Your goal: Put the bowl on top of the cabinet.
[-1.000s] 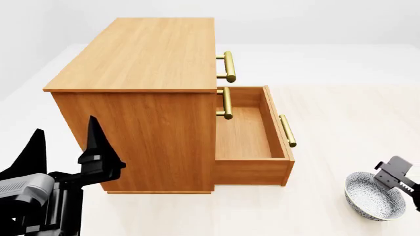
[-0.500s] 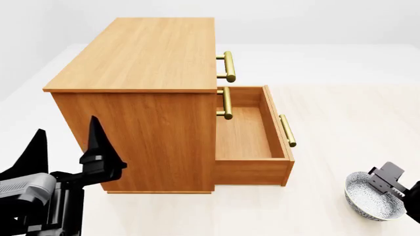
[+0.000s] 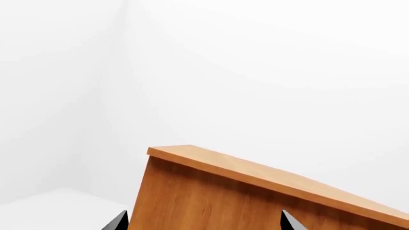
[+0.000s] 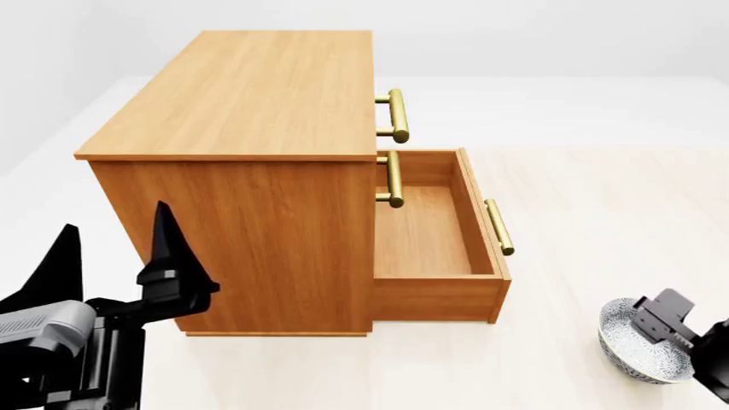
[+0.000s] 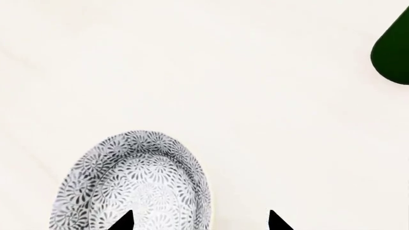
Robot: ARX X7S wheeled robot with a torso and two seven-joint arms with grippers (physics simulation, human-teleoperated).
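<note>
The bowl (image 4: 630, 346), white with a dense blue-grey pattern, sits on the pale surface at the lower right of the head view. My right gripper (image 4: 661, 330) hangs just over its right side. In the right wrist view the bowl (image 5: 131, 184) lies below my open right gripper (image 5: 198, 221): one black tip is over the bowl's inside, the other over the bare surface beyond the rim. The orange-brown cabinet (image 4: 256, 94) stands at centre left, its flat top bare. My left gripper (image 4: 114, 256) is open beside the cabinet's near side, which fills only the lower part of the left wrist view as a wood panel (image 3: 243, 201).
The cabinet's lowest drawer (image 4: 439, 231) is pulled out toward the right, nothing inside, with its brass handle (image 4: 499, 227) sticking out. Two more brass handles (image 4: 394, 115) sit above it. A dark green rounded shape (image 5: 393, 48) shows at the edge of the right wrist view.
My right gripper has come down and a little leftward onto the bowl's right side. The bowl, the cabinet and my left arm have not moved.
</note>
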